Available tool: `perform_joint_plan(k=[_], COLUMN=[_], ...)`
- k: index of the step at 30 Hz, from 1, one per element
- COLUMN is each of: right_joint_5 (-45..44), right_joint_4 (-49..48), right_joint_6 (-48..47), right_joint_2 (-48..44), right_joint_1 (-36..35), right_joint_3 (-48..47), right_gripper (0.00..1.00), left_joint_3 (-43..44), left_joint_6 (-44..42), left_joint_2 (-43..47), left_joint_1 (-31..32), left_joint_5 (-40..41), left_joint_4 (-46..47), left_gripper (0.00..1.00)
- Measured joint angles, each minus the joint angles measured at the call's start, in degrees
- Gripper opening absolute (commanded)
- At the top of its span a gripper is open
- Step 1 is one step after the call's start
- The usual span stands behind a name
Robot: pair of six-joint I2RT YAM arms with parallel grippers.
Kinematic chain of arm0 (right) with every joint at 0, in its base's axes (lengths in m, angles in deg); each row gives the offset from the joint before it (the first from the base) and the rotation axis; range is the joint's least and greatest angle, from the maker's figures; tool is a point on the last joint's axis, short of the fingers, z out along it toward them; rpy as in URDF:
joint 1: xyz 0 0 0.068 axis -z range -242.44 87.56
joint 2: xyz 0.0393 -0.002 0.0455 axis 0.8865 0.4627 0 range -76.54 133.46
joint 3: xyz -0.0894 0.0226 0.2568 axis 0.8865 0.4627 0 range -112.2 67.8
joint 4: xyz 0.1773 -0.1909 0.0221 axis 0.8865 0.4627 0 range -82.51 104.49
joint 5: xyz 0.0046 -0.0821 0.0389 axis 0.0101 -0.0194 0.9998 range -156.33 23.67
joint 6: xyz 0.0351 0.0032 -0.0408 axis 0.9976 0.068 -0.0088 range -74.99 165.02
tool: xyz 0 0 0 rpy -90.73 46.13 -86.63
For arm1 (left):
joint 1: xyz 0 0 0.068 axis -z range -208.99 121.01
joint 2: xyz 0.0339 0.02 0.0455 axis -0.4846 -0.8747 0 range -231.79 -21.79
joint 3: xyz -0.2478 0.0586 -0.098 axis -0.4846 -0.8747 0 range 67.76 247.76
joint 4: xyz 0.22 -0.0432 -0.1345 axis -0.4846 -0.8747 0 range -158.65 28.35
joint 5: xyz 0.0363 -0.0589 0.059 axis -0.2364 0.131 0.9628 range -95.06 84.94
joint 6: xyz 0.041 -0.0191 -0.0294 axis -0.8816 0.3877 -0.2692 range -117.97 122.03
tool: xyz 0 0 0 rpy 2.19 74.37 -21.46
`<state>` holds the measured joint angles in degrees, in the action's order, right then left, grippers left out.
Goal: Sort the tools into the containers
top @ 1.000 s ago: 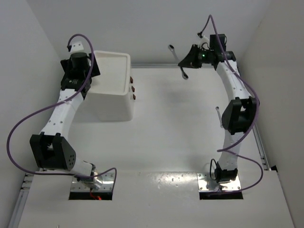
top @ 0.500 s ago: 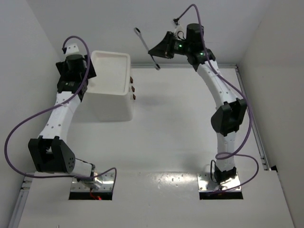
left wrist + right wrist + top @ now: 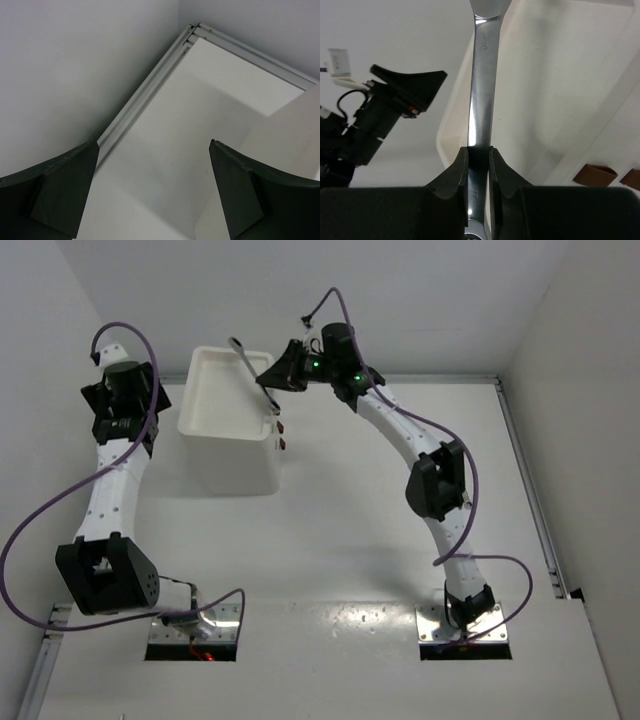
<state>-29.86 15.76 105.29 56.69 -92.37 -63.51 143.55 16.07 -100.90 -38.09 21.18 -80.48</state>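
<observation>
Your right gripper (image 3: 479, 155) is clenched on the shank of a silver wrench (image 3: 482, 75), gripping near its lower end, so most of the tool sticks out ahead of the fingers. From above, the wrench (image 3: 250, 365) hangs tilted over the right rim of the shallow top tray (image 3: 190, 390) of the white drawer unit (image 3: 235, 465). Its far head is above the tray floor and, as far as the views let you judge, it touches nothing.

The step in hand is the drop-off. Carry the wrist a little further over the tray so the gripped end clears the rim too (a long tool released half over an edge tends to tip out). Then lower and flatten it towards the floor before you part the jaws. Mind the dark-red knobs (image 3: 281, 428) just below the rim on that side; come in from above, not from the front. The part of the tray shown in the wrist view looks bare, so you can lay the wrench lengthwise.

Your left gripper (image 3: 155, 195) stands released and empty beside the unit's left wall, out of your path.
</observation>
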Motion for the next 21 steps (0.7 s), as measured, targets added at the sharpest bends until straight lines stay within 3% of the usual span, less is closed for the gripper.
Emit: perform_joint_plan(k=[21], right_joint_5=[-5.70], right_joint_4=[-4.59], right_joint_6=[0.63], right_joint_2=[6.88], right_joint_1=[-8.13], right_joint_3=[-3.32], right_gripper=[0.00], left_joint_3=[-1.84], left_joint_6=[0.26], left_joint_2=[1.77], left_joint_1=[-3.13], left_joint_5=[-2.49], left_joint_4=[-2.80], left_gripper=[1.00])
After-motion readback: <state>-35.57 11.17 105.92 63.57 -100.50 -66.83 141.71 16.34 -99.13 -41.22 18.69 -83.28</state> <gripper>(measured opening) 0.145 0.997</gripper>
